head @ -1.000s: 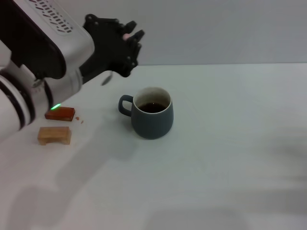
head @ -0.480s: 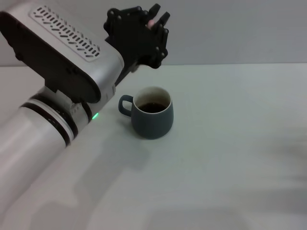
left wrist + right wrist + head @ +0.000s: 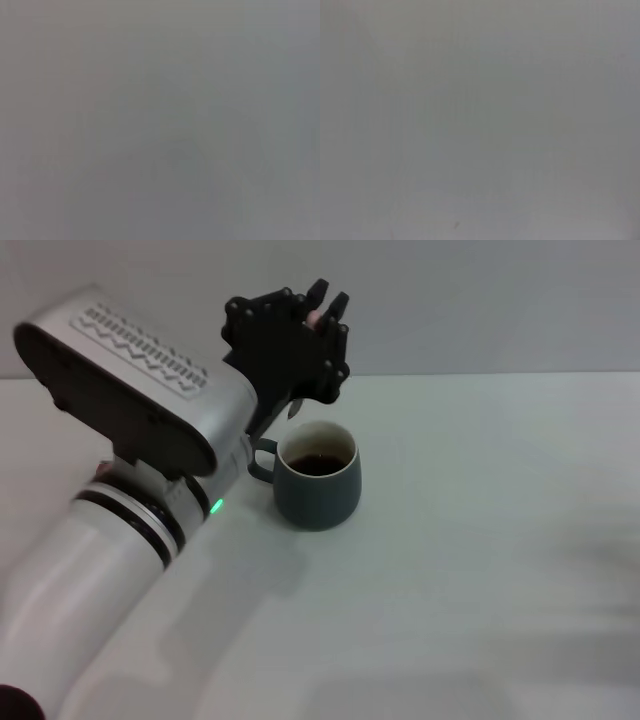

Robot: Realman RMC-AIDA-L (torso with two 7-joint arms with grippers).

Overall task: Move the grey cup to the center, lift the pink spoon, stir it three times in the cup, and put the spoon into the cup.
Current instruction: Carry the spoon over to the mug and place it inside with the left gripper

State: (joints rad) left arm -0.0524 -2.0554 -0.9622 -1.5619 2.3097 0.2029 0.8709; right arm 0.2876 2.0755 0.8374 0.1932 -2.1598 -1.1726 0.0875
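Note:
The grey cup (image 3: 318, 483) stands on the white table near the middle, handle to the left, dark liquid inside. My left gripper (image 3: 328, 303) hangs just behind and above the cup's left rim, fingers pointing roughly level and shut on the pink spoon (image 3: 315, 316). Only the spoon's pink handle end shows between the fingers, and a grey sliver, probably its metal bowl, shows under the gripper near the cup's rim. The right gripper is out of view. Both wrist views show only plain grey.
My left arm (image 3: 130, 480) covers the left part of the white table (image 3: 480, 540). A grey wall runs behind the table's far edge.
My left gripper carried the spoon a little to the right. The arm now hides the two small blocks seen at the left.

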